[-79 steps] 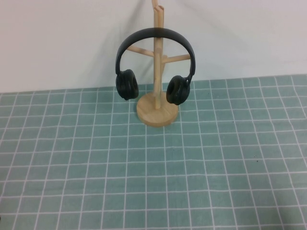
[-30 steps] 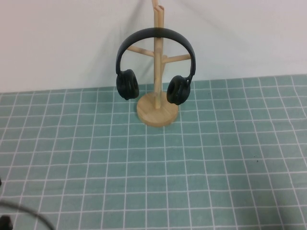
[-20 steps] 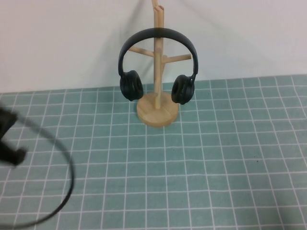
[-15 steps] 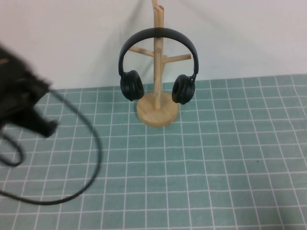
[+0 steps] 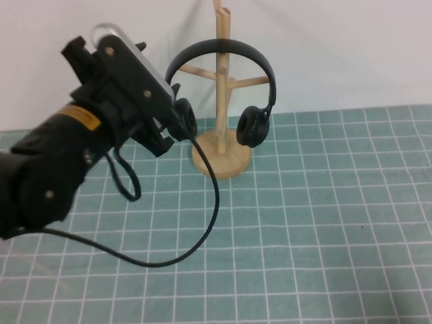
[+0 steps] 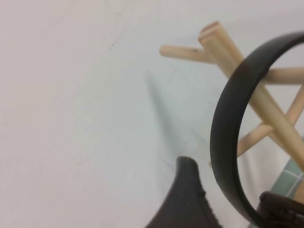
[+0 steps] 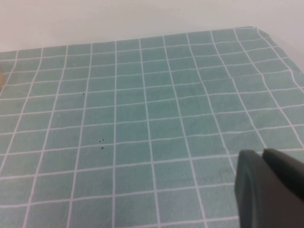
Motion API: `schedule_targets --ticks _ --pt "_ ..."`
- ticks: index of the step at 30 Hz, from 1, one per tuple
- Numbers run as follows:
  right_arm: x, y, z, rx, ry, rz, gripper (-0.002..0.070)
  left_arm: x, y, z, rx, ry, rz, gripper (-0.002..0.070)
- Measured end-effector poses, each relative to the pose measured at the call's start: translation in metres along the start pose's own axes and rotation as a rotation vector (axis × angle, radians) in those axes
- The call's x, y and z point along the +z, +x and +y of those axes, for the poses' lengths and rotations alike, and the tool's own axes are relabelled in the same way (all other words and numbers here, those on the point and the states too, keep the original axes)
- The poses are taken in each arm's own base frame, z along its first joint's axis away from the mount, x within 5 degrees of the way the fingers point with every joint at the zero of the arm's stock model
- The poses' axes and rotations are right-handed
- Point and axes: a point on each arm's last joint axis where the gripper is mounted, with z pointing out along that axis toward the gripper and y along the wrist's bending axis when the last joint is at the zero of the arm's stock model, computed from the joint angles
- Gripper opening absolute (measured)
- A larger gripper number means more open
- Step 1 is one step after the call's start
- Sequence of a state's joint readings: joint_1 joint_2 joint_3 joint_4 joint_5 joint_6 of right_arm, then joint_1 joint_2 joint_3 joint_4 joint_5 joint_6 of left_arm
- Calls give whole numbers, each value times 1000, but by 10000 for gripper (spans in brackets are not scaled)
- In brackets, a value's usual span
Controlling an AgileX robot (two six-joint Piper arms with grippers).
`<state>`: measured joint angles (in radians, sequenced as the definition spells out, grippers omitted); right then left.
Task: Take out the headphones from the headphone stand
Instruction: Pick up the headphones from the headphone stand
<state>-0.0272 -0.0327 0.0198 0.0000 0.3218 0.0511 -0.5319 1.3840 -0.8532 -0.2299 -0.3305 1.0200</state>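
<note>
The black headphones [image 5: 220, 45] hang by their headband over the light wooden headphone stand [image 5: 221, 94], whose round base [image 5: 221, 160] sits at the back of the green grid mat. My left gripper [image 5: 174, 121] is raised at the headphones' left ear cup and partly covers it. In the left wrist view one dark finger [image 6: 187, 199] shows beside the headband [image 6: 228, 118], with a gap between them, so the gripper is open around the band just above the ear cup [image 6: 282, 209]. The stand's pegs [image 6: 266, 104] are behind. My right gripper [image 7: 266, 187] is shut and empty, well above the mat.
A black cable [image 5: 202, 229] from the left arm loops over the mat in front of the stand. A white wall stands right behind the stand. The mat's corner [image 7: 259, 31] shows in the right wrist view.
My left arm has swung in from the lower left and risen to the headphones' left ear cup. The headphones still hang on the stand, having swayed slightly.
</note>
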Motion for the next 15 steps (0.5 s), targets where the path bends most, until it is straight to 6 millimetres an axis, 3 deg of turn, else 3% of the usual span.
schedule_targets --ticks 8,15 --pt "0 0 0 0 0 0 -8 28 13 -21 134 0 -47 475" --pt "0 0 0 0 0 0 -8 59 14 -26 111 -39 -85 472"
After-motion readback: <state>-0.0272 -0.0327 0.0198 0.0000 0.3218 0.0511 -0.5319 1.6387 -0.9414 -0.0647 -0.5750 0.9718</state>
